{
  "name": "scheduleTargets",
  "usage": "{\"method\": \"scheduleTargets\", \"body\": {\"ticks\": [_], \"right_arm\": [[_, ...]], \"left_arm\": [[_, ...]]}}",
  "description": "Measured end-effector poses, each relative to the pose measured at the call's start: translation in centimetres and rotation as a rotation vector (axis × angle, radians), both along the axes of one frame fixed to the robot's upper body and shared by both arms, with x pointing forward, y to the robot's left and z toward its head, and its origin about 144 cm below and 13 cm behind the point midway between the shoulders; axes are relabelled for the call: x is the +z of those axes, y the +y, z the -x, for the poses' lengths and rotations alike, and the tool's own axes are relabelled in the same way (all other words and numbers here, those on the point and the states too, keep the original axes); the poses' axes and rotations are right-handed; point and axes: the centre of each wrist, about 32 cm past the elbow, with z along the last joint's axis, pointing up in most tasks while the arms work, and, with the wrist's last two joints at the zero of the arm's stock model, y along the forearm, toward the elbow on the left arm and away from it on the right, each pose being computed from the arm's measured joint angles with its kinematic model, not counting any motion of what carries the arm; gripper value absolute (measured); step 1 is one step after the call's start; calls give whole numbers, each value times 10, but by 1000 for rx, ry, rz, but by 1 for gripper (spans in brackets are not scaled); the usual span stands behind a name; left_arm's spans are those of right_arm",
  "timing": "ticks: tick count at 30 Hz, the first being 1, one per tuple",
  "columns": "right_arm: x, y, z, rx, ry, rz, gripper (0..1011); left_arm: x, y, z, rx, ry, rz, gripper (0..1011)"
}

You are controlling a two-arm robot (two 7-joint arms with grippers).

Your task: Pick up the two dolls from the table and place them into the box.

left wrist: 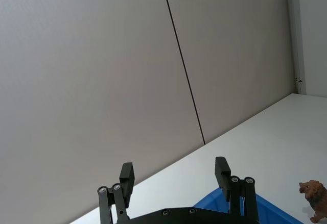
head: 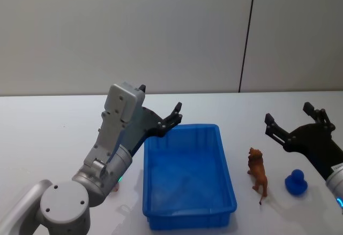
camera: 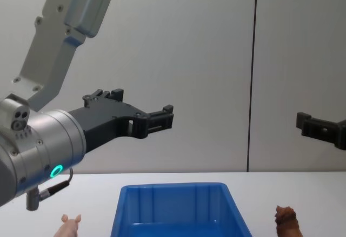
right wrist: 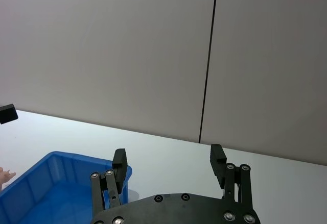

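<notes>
Left arm (head: 115,138) up, blue box (head: 188,217) empty: no doll packed yet

Left gripper (head: 174,115) hangs over the box's far left corner, claw spread wide and holding nothing. The right gripper (head: 288,114), claw likewise apart and empty, hovers above the table (head: 53,133) on the right. A brown lion doll (head: 258,175) stands just right of the box with a small blue toy (head: 296,183) beyond it, and a pink toy (camera: 70,225) lies to the box's left. On this showing both pick-ups and both drops remain.
</notes>
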Motion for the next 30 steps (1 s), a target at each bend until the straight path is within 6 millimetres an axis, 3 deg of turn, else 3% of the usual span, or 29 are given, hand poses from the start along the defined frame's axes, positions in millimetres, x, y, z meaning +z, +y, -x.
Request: {"method": "scheduleTargets", "body": {"ticks": [30], "right_arm": [[0, 0, 0, 0, 0, 0, 1001]], "left_arm": [[0, 0, 0, 0, 0, 0, 1001]]}}
